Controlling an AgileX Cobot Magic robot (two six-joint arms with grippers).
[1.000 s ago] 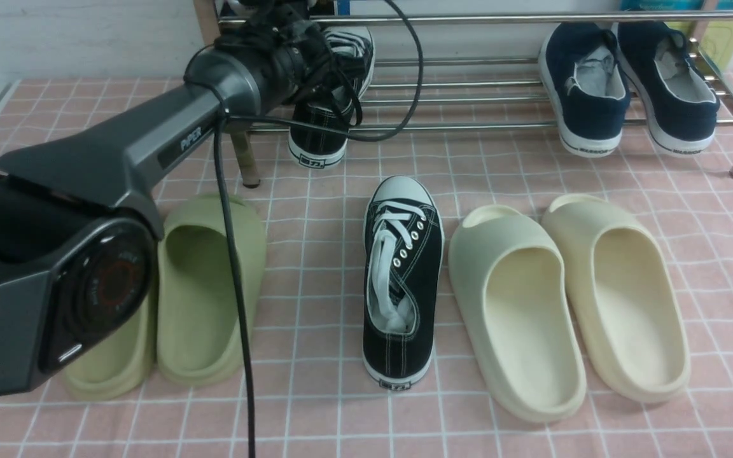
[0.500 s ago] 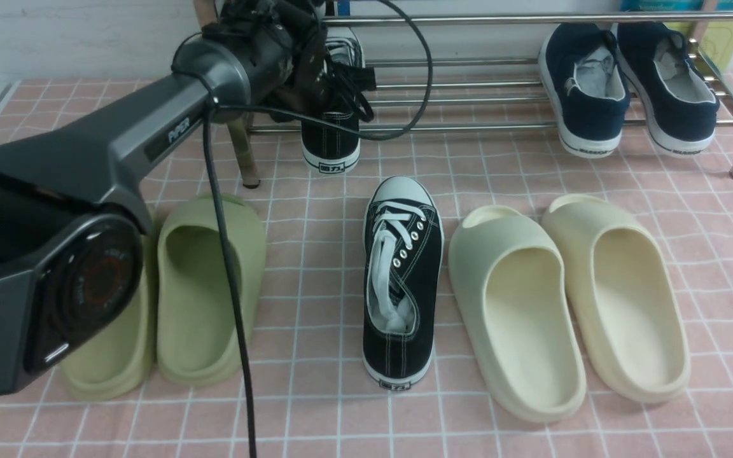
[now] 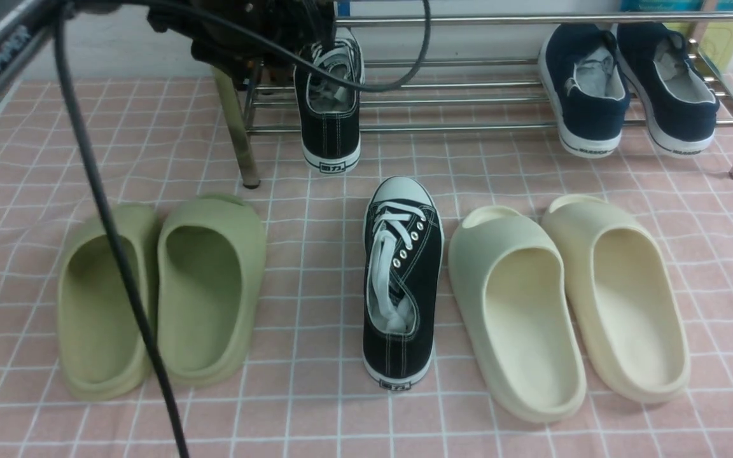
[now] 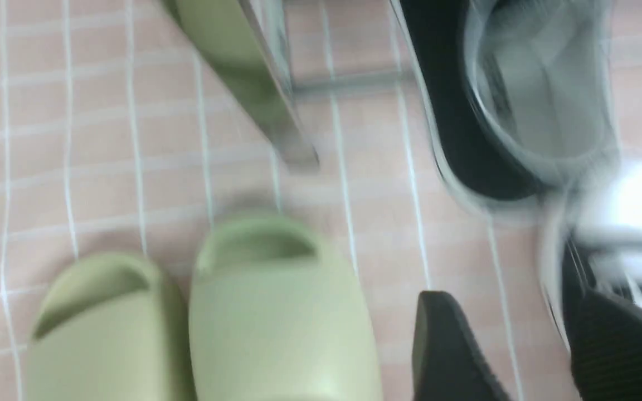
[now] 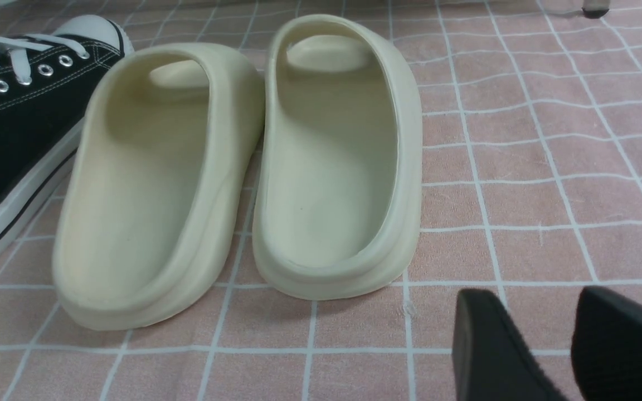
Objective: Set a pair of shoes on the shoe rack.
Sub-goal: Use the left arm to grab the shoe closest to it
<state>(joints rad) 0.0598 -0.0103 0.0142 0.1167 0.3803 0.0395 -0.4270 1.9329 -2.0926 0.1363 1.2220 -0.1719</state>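
one sneaker (image 3: 330,102) juts past the rack (image 3: 468,126) front; mate (image 3: 401,280) on open floor (image 3: 315,210).

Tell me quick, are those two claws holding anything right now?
Left gripper: open, holding nothing.
Right gripper: open, holding nothing.

The pink floor (image 3: 315,420) bears olive slides (image 3: 201,286), cream slides (image 3: 519,318), a black sneaker (image 3: 401,280) and the shoe rack (image 3: 241,146), which holds a second sneaker (image 3: 330,121) and navy shoes (image 3: 586,102).

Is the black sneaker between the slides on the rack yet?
No: the sneaker stands upright on the floor, in front of the rack, not touching it.
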